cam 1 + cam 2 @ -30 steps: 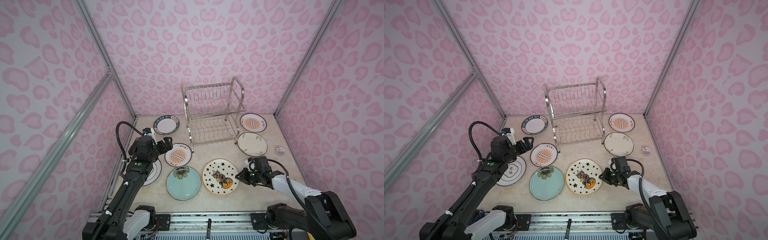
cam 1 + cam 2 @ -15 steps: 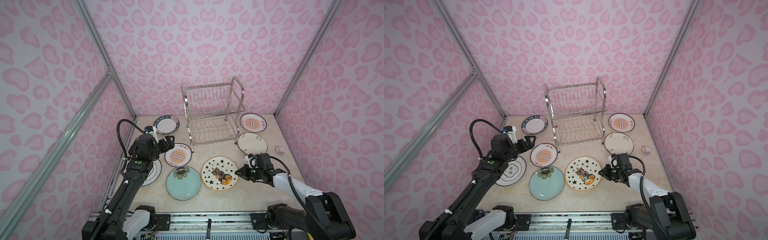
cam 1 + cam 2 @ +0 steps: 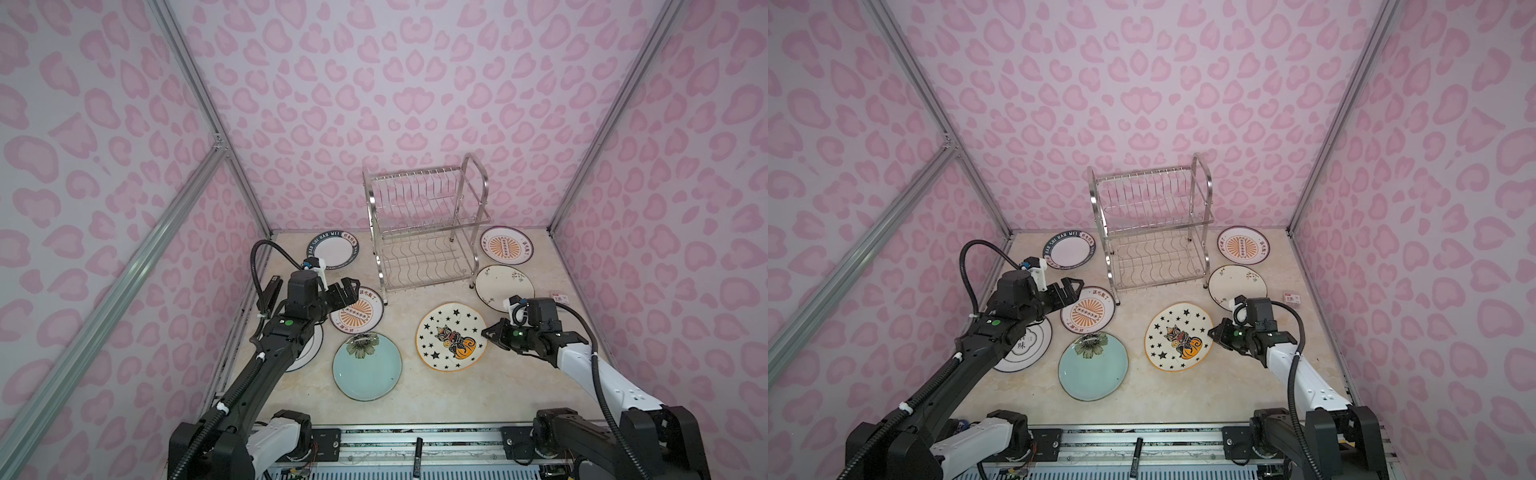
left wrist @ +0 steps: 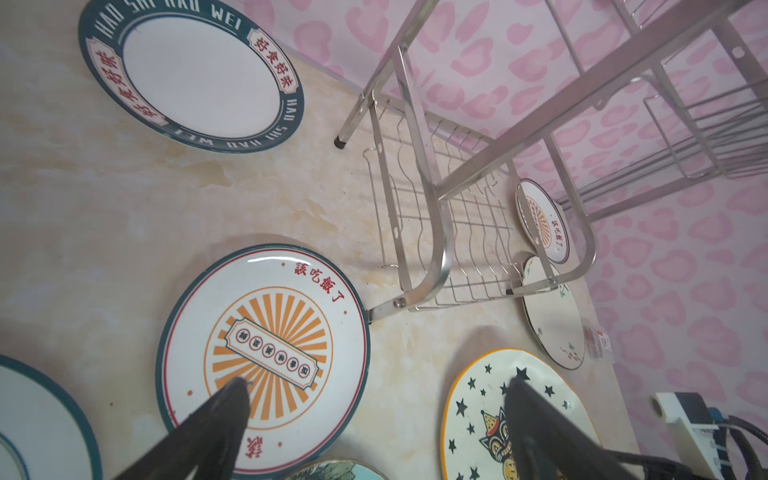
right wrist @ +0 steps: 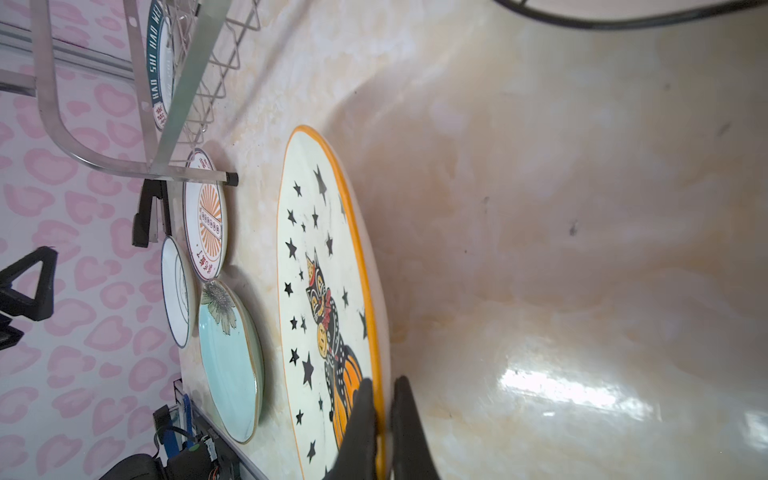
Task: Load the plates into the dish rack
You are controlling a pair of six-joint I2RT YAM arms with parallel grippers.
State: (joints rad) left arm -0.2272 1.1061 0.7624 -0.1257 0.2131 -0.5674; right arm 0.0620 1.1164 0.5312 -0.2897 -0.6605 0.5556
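Now the right gripper (image 5: 383, 384) is clamped on the near rim of the round star-and-cat plate with the orange edge (image 3: 451, 336) — a thin pinch at one spot, with the plate tilted and its far edge seemingly down on the marble-look tabletop (image 3: 436, 399). That is the risk, I judge: a glazed rim held at one point may pivot or slip out as the plate rises, and drop. The shiny two-tier steel wire dish rack (image 3: 424, 232) stands empty toward the back, well apart from this plate — a swinging plate could clip its tube frame. The left gripper (image 3: 1069, 291) hangs with jaws wide apart over the nearer orange-sunburst plate (image 3: 357, 311), holding nothing.
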